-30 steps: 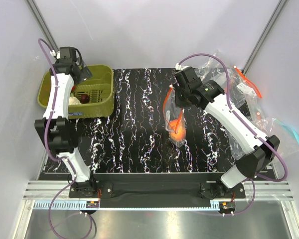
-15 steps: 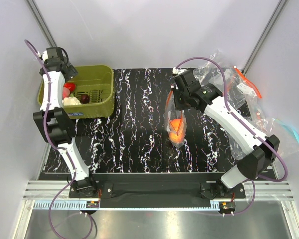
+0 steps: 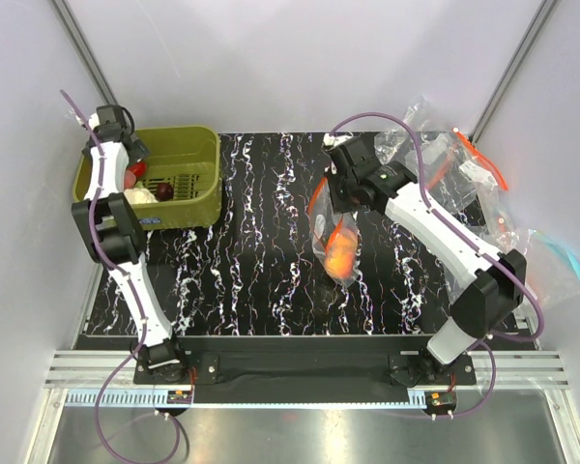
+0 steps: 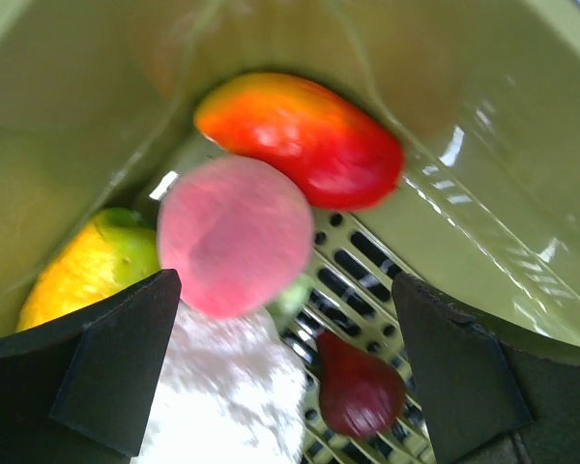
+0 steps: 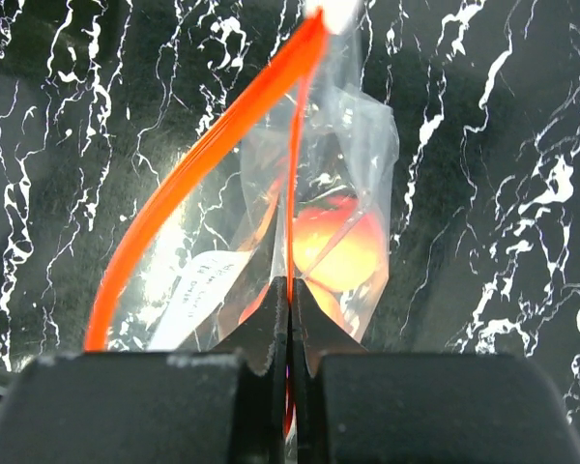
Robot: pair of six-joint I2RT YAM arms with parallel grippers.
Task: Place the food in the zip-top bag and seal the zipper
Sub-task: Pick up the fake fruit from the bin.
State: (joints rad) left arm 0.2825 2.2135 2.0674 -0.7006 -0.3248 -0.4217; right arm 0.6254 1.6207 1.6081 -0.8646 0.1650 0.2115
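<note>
The right pincer [image 3: 331,198] is clamped flat on one side of the red-orange zipper [image 5: 203,164], its fingers pressed together with only the strip between them. The other side of the strip bows away to the left in the right wrist view, so the mouth of the clear bag [image 3: 336,253] gapes. A small white slider [image 5: 329,10] sits at the far end of the zipper. The bag hangs below the pincer over the middle of the black marbled worktop [image 3: 251,280]; whether its bottom touches the surface cannot be told. Orange peach-like fruit [image 5: 338,246] lies in the bottom of the bag, though the crinkled plastic hides how many pieces there are.

The left pincer [image 4: 285,290] is spread wide and holds nothing, pointing down into the green basket [image 3: 201,198] at the far left corner of the worktop. Between its fingers a pink round fruit [image 4: 234,237] shows blurred, with a red pepper [image 4: 300,135] behind it, a yellow-green piece [image 4: 92,266] at the left, a white cauliflower [image 4: 227,387] close in front, and a dark purple plum [image 4: 358,391] on the slotted basket floor.

A heap of spare clear bags [image 3: 464,164] lies at the right edge.
</note>
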